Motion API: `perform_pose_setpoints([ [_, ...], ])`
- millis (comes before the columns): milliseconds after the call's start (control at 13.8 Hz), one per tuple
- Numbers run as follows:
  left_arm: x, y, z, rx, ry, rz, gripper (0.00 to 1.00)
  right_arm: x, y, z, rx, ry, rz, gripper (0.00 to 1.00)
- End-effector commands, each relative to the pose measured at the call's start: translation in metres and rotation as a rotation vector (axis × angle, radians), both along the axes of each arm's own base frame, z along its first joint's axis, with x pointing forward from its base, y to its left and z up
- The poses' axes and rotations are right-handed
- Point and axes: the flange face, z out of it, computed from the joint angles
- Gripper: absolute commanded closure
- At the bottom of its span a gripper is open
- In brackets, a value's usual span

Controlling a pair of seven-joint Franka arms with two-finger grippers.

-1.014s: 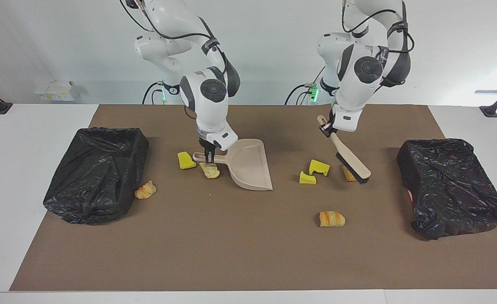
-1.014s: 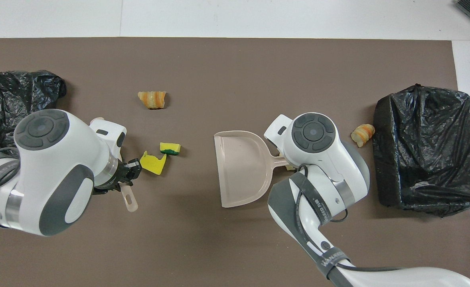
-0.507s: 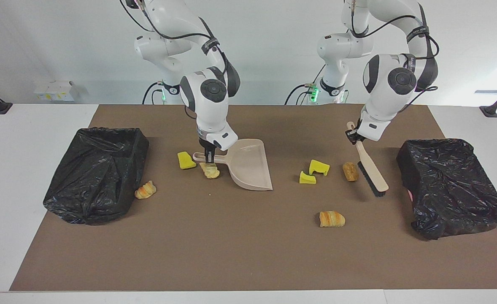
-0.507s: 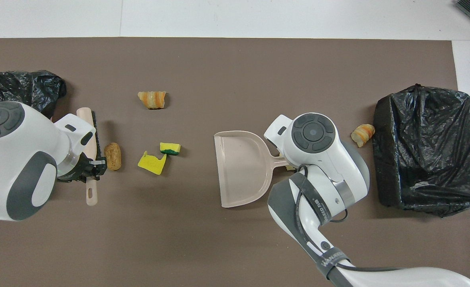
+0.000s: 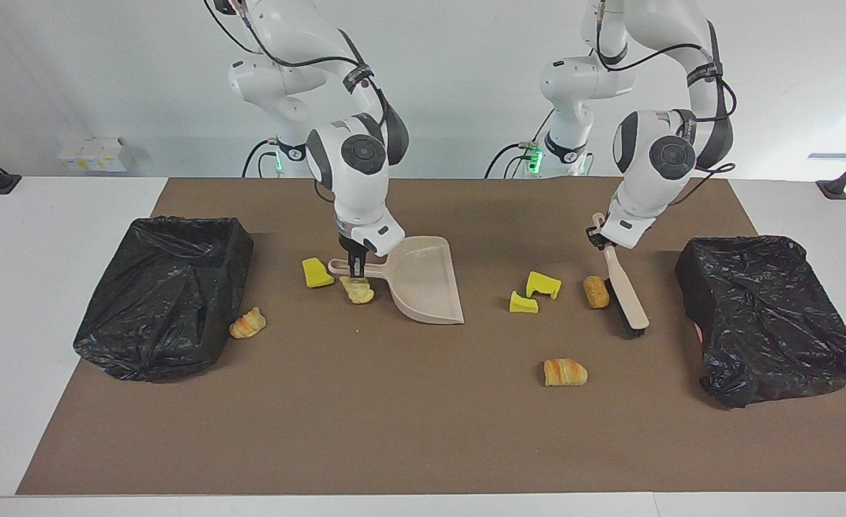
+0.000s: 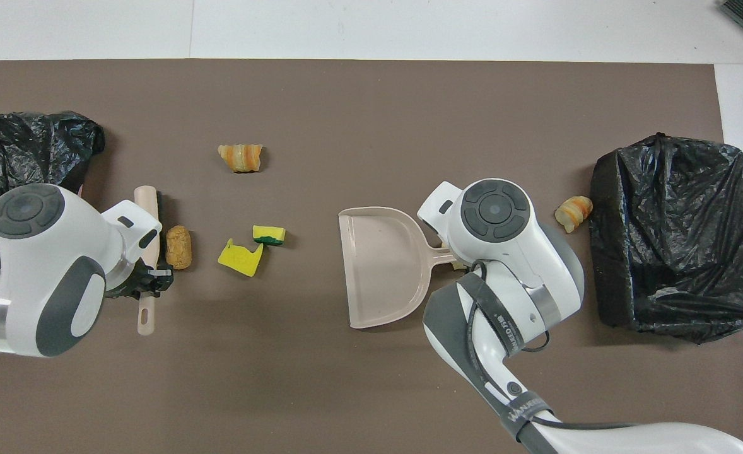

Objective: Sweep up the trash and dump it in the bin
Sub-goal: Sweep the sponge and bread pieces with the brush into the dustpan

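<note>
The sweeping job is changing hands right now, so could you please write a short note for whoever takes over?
Left pincer: shut on the brush, bristles down beside the brown bread roll.
Right pincer: shut on the dustpan handle; pan flat on the mat and empty.
Trash on the mat: two yellow sponge chunks beside the roll, a pastry farther from the robots, a sponge chunk and a pastry piece by the dustpan handle, a croissant against the black bin.
Done: tools picked up. Left: all sweeping and dumping.

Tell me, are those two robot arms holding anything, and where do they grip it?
Yes. The left gripper holds the brush by its handle, near the end. The right gripper holds the dustpan by its handle.
</note>
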Motion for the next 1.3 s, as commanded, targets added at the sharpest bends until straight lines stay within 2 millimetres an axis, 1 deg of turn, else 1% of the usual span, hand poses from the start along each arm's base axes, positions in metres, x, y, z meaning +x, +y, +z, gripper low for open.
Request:
perform_pose_setpoints([
  [0, -0.007, -0.008, 0.001, 0.017, -0.012, -0.042, 1.0, -0.01, 0.012, -0.002, -0.009, -0.027, -0.029, 1.0],
  [72, -0.012, -0.023, -0.002, 0.019, -0.006, -0.073, 1.0, -0.012, 0.018, -0.007, -0.012, -0.026, -0.051, 1.0],
  [145, -0.014, -0.026, -0.004, 0.018, -0.007, -0.082, 1.0, -0.014, 0.022, -0.01, -0.014, -0.025, -0.063, 1.0],
  [217, -0.016, -0.037, -0.006, 0.017, -0.007, -0.096, 1.0, -0.014, 0.023, -0.013, -0.015, -0.025, -0.076, 1.0],
  [290, -0.02, -0.054, -0.006, 0.017, -0.007, -0.126, 1.0, -0.014, 0.024, -0.012, -0.014, -0.027, -0.08, 1.0],
  [362, -0.024, -0.066, -0.006, 0.016, -0.006, -0.15, 1.0, -0.014, 0.025, -0.012, -0.014, -0.028, -0.078, 1.0],
  [507, -0.026, -0.073, -0.006, 0.007, -0.005, -0.17, 1.0, -0.014, 0.027, -0.011, -0.008, -0.036, -0.077, 1.0],
  [652, -0.031, -0.084, -0.008, -0.001, -0.003, -0.206, 1.0, -0.014, 0.027, -0.012, -0.008, -0.039, -0.098, 1.0],
  [797, -0.041, -0.11, -0.007, -0.023, -0.001, -0.245, 1.0, -0.014, 0.027, -0.012, -0.008, -0.039, -0.098, 1.0],
  [942, -0.049, -0.129, -0.006, -0.039, 0.001, -0.274, 1.0, -0.014, 0.027, -0.012, -0.008, -0.039, -0.099, 1.0],
  [1087, -0.061, -0.155, -0.003, -0.067, -0.002, -0.316, 1.0, -0.014, 0.027, -0.012, -0.008, -0.039, -0.099, 1.0],
  [1232, -0.071, -0.175, -0.001, -0.093, -0.011, -0.344, 1.0, -0.014, 0.027, -0.012, -0.008, -0.039, -0.099, 1.0],
])
